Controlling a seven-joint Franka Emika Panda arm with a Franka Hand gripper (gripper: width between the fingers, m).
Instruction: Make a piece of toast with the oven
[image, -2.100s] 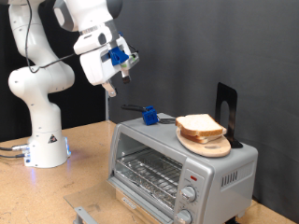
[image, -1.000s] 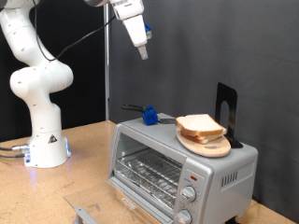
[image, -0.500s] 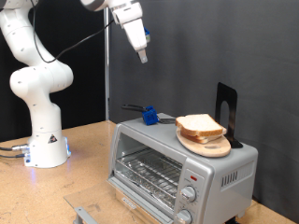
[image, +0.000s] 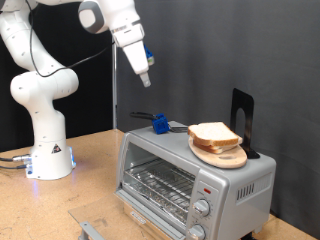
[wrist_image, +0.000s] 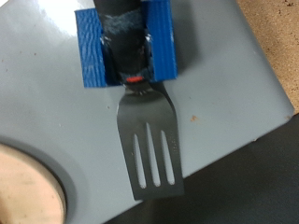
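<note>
Nearest the exterior view's bottom: silver oven (image: 190, 178), glass door open, on a wooden bench (image: 90, 165). On its roof, piece of toast (image: 214, 135) resting on a round wooden board (image: 222, 154); beside it, a black-handled spatula (wrist_image: 148, 140). Farther up, high above the spatula, the tool (image: 144, 78), gripping nothing; impossible to tell whether parted or closed.

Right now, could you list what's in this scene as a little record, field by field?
gripper: in the air above the oven, holding nothing
oven: silver, door open, rack inside bare
piece of toast: lying on the round wooden board on top of the oven
spatula: black-handled, slotted metal blade, lying on the oven top, directly below the wrist camera
</note>
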